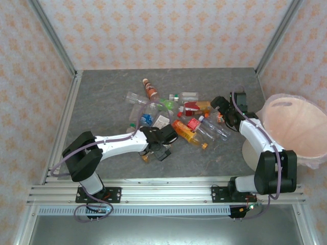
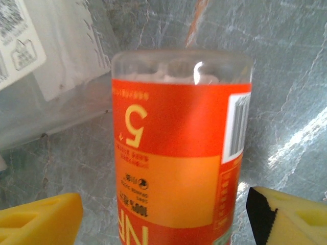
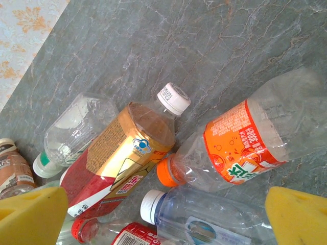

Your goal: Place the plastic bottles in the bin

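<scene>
Grey stone-look table (image 1: 102, 102) sits inside walls with flowery paper. Nearest the arms, far to the left of the bin (image 1: 286, 98), the left gripper (image 2: 163, 206) is down low over an orange bottle (image 2: 173, 143) lying flat on the table. Its yellow fingers (image 2: 41, 219) are apart, one on each side of the bottle. A little gap shows, so nothing is held yet. The bottle's long way runs straight out from the wrist, with its clear bottom end farthest away. I think a squeeze would catch its round sides.

A bit farther back and much closer to the bin, the right gripper (image 3: 166, 214) hangs with its jaws wide above a gold bottle (image 3: 122, 153) and a few others. This arm is the one nearer the bin. The rest of the pile (image 1: 163, 104) lies farther back, left of the bin.
</scene>
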